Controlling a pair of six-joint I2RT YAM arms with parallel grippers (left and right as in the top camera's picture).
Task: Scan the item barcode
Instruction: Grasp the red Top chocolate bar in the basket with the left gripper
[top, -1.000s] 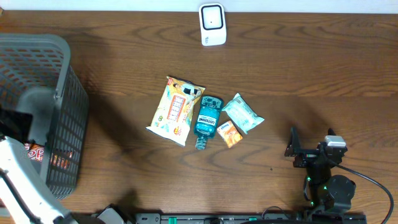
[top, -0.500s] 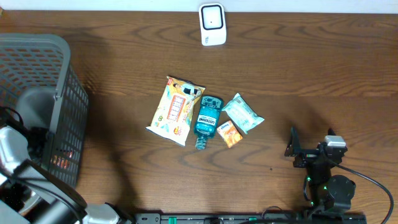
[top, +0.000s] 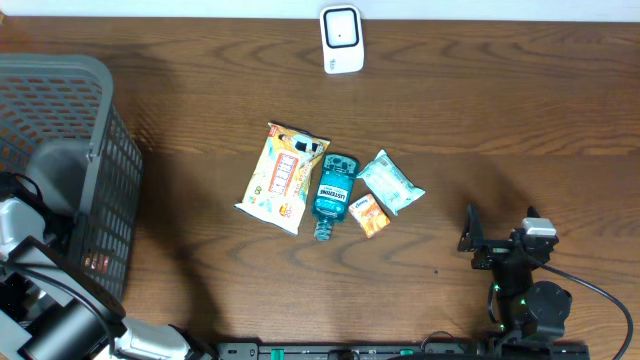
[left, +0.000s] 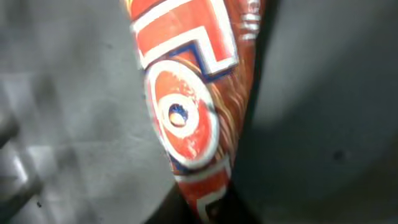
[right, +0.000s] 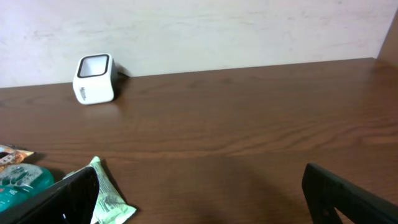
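Grey mesh plastic basket (top: 60, 80): held a red-and-white foil packet (left: 193, 106).
Packet: long axis ran top-to-bottom in my wrist view.
My left gripper (top: 55, 225): pressed together.
My right gripper (right: 202, 186): spread.

Blue bottle (top: 333, 192), label: "LISTERINE"; the smaller print is illegible.
Yellow snack bag (top: 283, 177): print too small to read.
Green packet (top: 390, 183): illegible.
Orange packet (top: 369, 214): illegible.
Red wrapper (left: 193, 93): white-edged lettering, cropped and blurred, no word readable.
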